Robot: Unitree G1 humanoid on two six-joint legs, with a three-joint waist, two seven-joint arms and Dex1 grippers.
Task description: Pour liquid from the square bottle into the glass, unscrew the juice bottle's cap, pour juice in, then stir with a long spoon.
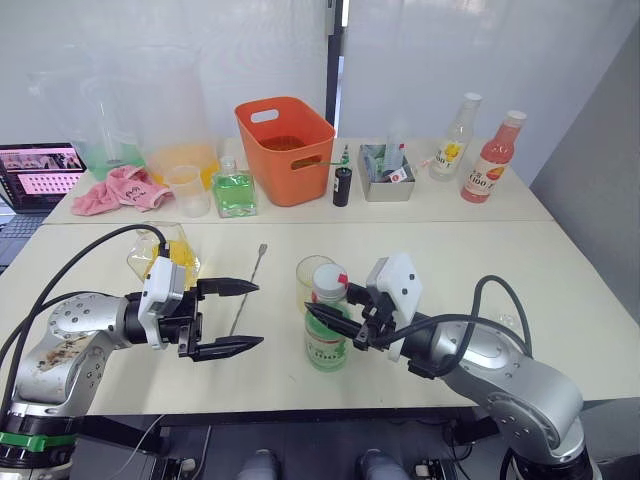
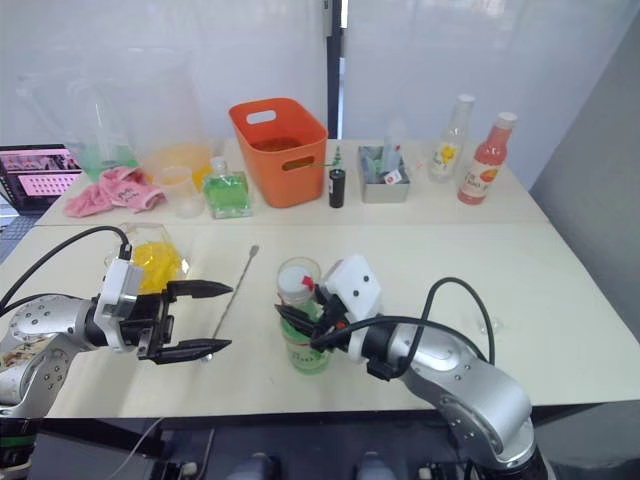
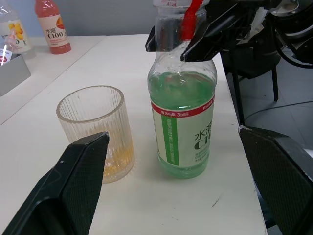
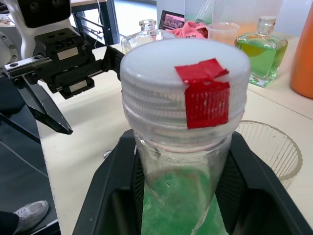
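right gripper (image 1: pixel 335 322) grasping one juice bottle (image 1: pixel 326 340); left gripper (image 1: pixel 240 317) released; one glass (image 1: pixel 311 278).

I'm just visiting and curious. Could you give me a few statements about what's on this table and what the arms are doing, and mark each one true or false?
1. The right gripper is around the neck of the juice bottle. True.
2. The cap has been taken off the juice bottle. False: it sits on the neck.
3. The glass holds a little orange liquid at the bottom. True.
4. The left gripper is holding the long spoon. False: its fingers are open and the spoon lies on the table.
5. The square bottle stands in the orange basket. False: it stands on the table behind the left gripper.
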